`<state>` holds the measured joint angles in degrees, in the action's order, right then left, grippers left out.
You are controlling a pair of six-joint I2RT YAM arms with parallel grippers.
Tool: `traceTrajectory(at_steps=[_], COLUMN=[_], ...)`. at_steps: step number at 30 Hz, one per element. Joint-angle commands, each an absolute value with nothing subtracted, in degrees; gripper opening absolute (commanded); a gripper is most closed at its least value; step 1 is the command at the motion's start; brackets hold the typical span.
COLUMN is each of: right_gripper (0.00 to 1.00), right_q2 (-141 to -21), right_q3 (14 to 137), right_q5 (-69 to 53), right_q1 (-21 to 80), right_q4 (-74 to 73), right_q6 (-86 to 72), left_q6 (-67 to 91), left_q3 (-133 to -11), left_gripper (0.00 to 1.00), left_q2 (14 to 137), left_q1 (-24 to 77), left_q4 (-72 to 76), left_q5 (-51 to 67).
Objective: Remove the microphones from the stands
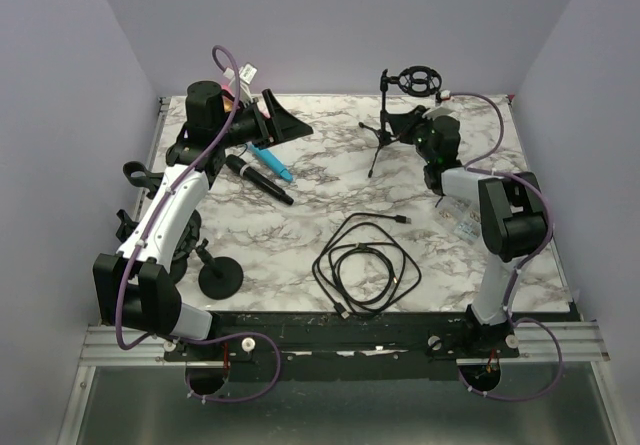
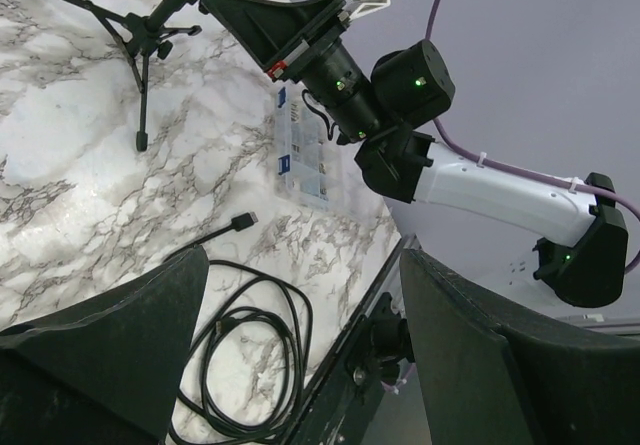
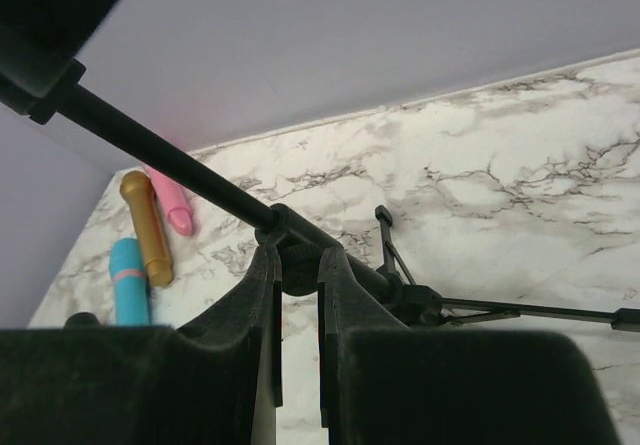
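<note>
**Top external view** – The black handheld microphone [image 1: 258,178] is lying flat on the white marble-patterned desk [image 1: 300,215], well apart from the black tripod microphone stand [image 1: 383,95]. A teal-blue cylinder [image 1: 272,163] is lying just beside it. The stand is standing upright near the far edge, with a ring-shaped black shock mount [image 1: 415,80] at its top. The right gripper [image 1: 395,125] is reaching in from the right and clamping the stand's upright pole. The left gripper [image 1: 285,117] is hanging released above the far-left part of the desk, close to the microphone. A coiled black cable [image 1: 365,265] is lying near the middle, a round black base [image 1: 220,278] is sitting near the left arm, and a clear plastic box [image 1: 460,215] is lying under the right arm.

**Left wrist view** – The left gripper [image 2: 305,365] is standing spread wide with nothing between its fingers. Beyond it the cable, the plastic box and the right arm are showing, the right gripper meeting the stand [image 2: 140,40] at its pole.

**Right wrist view** – The right gripper [image 3: 297,285] is clenching the stand's thin black pole, just above the hub where the tripod legs are branching off. In the far corner a gold cylinder [image 3: 150,230], a pink cylinder [image 3: 170,205] and the teal-blue one are lying side by side.
</note>
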<state>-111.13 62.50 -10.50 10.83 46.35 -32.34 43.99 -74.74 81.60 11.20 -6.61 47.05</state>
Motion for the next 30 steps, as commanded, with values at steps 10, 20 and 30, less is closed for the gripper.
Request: traceTrajectory(at_steps=[10,20,30], right_gripper=[0.01,0.05,0.46], right_q2=[-112.1,-115.8,-115.2], right_q3=[60.6,61.1,61.9], right_q5=[0.4,-12.8,-16.2], right_q1=[15.1,13.8,12.2], right_q4=[34.3,37.0,35.1], right_q6=[-20.6,-33.1,-39.8], left_q6=[45.0,45.2,45.5], left_q3=[-73.9,-73.7,-73.6], left_gripper=[0.79,0.79,0.79], left_q2=[81.6,81.8,81.6], left_q1=[10.8,10.8,10.8], left_q4=[-4.2,-4.0,-3.5], left_q5=[49.0,49.3,49.5])
